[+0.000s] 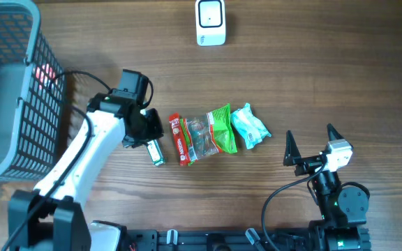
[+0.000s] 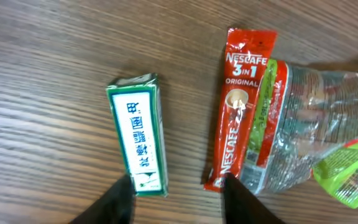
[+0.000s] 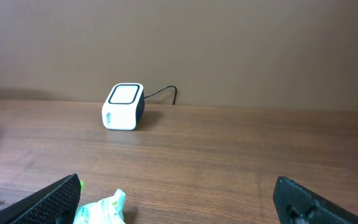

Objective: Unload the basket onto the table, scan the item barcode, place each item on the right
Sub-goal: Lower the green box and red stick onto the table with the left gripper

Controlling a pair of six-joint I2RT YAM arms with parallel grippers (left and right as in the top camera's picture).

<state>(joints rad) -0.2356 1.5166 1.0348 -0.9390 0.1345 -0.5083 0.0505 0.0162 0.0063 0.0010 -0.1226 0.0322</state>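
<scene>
A small green box with white label [image 1: 156, 152] [image 2: 140, 143] lies flat on the wooden table. My left gripper [image 1: 139, 136] [image 2: 178, 186] hovers just over its far end, open, with bare wood between the dark fingers [image 2: 120, 200]; nothing is held. Right of the box lie a red Nescafe sachet [image 1: 179, 139] [image 2: 238, 106], a clear and green snack bag [image 1: 208, 132] [image 2: 316, 137] and a teal packet [image 1: 248, 125] [image 3: 101, 208]. The white barcode scanner [image 1: 210, 22] [image 3: 124, 106] stands at the far edge. My right gripper [image 1: 309, 136] [image 3: 176, 186] rests wide open right of the packet.
A grey mesh basket [image 1: 19, 97] fills the far left of the table, with something red [image 1: 45, 73] showing inside. The scanner's cable runs off behind it. Bare wood lies between the row of items and the scanner.
</scene>
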